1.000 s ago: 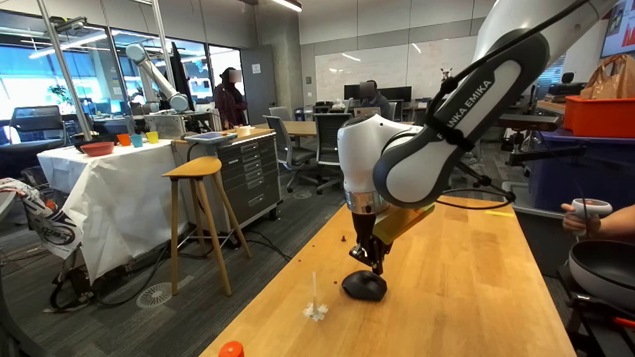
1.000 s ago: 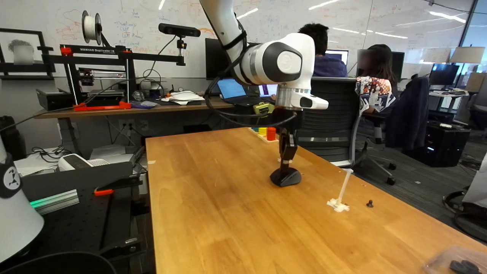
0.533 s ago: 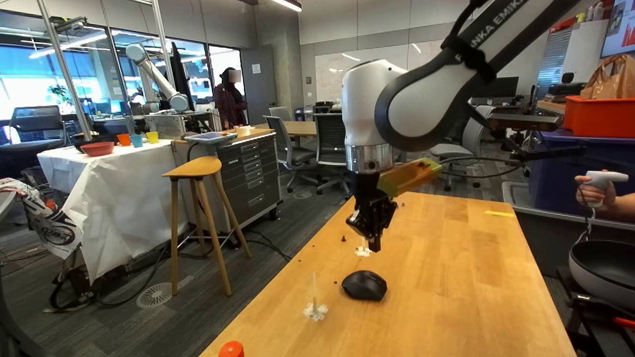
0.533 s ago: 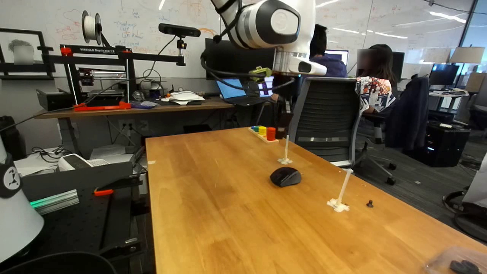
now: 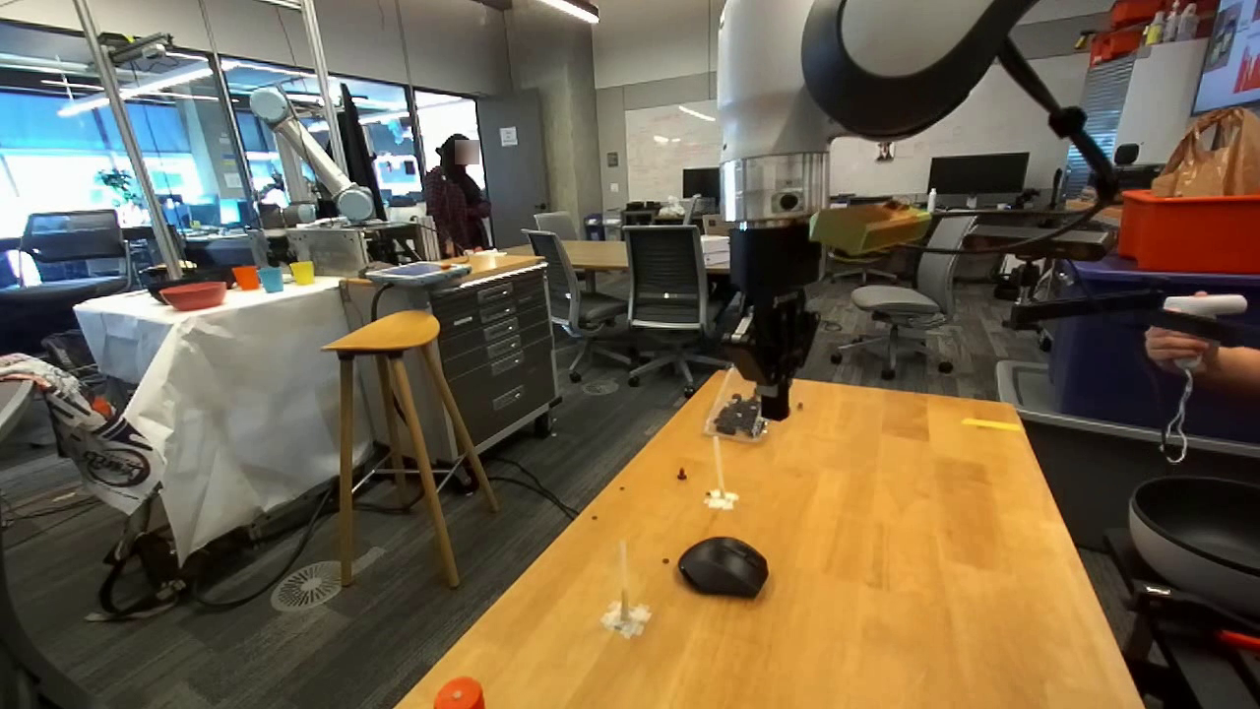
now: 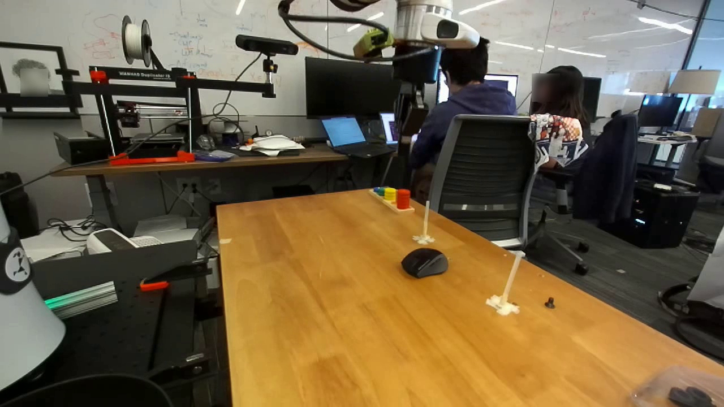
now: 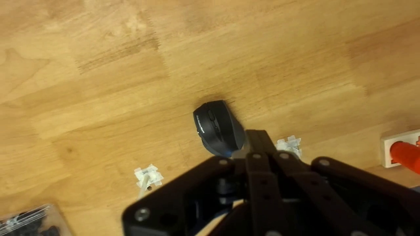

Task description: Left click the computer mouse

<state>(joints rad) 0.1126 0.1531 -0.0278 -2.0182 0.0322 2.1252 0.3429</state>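
Plainly, the black two-fingered claw (image 7: 261, 137) has its fingertips pressed together with nothing between them, and in both exterior views it hangs well above the honey-coloured wooden table (image 6: 317, 316). Below and apart from it, the small black domed plastic mouse (image 7: 220, 129) lies near the middle of the wrist view, the end with its dark scroll wheel (image 7: 211, 115) toward the top. Whether the click is done cannot be told; if a press is due, the left button (image 7: 201, 115) is probably the black strip left of the wheel, by the pale lettering (image 7: 200, 124). Best to set the joined tips over the front of that strip, come straight down, press briefly and lift straight off: a slanting push would likely skid on the smooth shell or slide the mouse along.

Two thin, pale upright sticks (image 6: 511, 278) stand in ragged white tape (image 6: 502, 306) near the mouse, to its lower left and right in the wrist view, so a low sideways approach risks knocking one. Farther off sit a tiny dark screw (image 6: 550, 303) and, at the lower left of the wrist view, a clear plastic packet (image 7: 56, 217) of small dark pieces (image 7: 26, 226); at that view's right edge a red-orange cylinder (image 7: 406, 155) stands on a pale block (image 7: 386, 154). Past the table's edge, at the right of the frame in an exterior view, a person's bare hand (image 5: 1173, 347) holds a white controller (image 5: 1206, 305).
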